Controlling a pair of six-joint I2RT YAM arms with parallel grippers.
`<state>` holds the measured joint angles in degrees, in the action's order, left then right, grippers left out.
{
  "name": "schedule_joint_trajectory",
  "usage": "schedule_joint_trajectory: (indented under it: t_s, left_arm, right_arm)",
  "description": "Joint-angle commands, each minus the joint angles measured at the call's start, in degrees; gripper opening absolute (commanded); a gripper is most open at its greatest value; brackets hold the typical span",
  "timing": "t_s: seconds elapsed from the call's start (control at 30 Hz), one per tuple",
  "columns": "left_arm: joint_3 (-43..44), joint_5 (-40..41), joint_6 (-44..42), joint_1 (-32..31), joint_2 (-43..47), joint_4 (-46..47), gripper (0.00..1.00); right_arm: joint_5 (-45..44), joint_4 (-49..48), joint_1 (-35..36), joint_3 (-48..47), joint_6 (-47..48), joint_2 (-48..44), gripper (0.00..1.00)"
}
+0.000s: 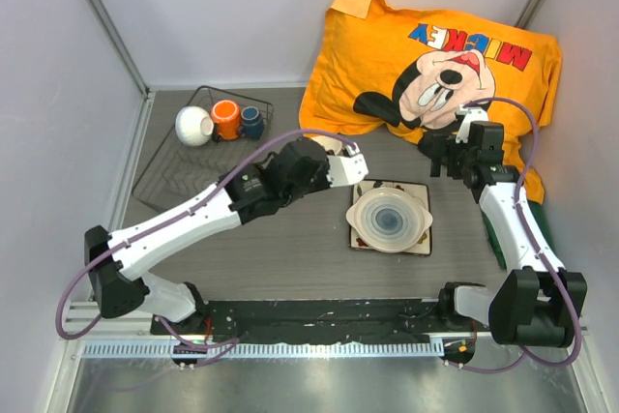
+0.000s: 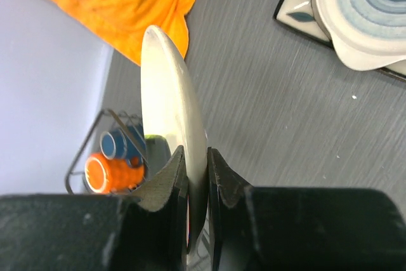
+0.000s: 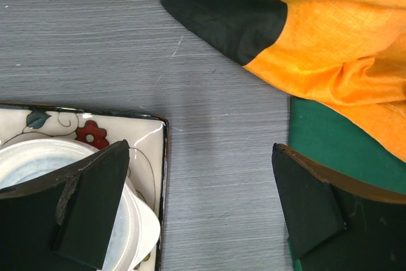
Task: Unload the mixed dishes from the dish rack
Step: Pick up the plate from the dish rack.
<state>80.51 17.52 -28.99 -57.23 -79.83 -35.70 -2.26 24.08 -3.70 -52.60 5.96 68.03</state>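
Observation:
My left gripper (image 1: 334, 153) (image 2: 195, 153) is shut on the rim of a cream round dish (image 1: 328, 145) (image 2: 168, 93), held edge-on above the table between the rack and the square plate. The dark wire dish rack (image 1: 166, 178) at the back left holds a small white bowl (image 1: 193, 126), an orange mug (image 1: 225, 119) (image 2: 104, 172) and a dark-blue cup (image 1: 251, 122) (image 2: 114, 144). The square flowered plate (image 1: 422, 245) (image 3: 146, 138) lies mid-table with a cream-white bowl with blue rings (image 1: 389, 220) (image 2: 368, 11) on it. My right gripper (image 1: 437, 157) (image 3: 200, 150) is open and empty, just right of the plate.
An orange Mickey Mouse cloth (image 1: 435, 55) (image 3: 330, 42) covers the back right corner. A green mat (image 3: 336, 138) lies beside it, under my right arm. White walls close in the table at left, back and right.

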Motion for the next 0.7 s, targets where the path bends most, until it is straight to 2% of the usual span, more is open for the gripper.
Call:
schedule_joint_trajectory:
  t_s: [0.0, 0.3, 0.67]
  left_arm:
    - [-2.4, 5.9, -7.4, -5.0, -1.7, 11.8, 0.0]
    - [-5.4, 9.6, -13.5, -14.6, -9.7, 20.1, 0.0]
    - [-8.6, 13.8, -17.7, -22.0, -20.0, 33.7, 0.0]
  right_arm:
    - [-0.2, -1.4, -1.7, -2.0, -0.1, -1.1, 0.98]
    - [0.4, -1.2, -4.0, -2.2, -0.2, -1.5, 0.98]
    - [1.0, -1.2, -5.3, -2.2, -0.2, -1.5, 0.98]
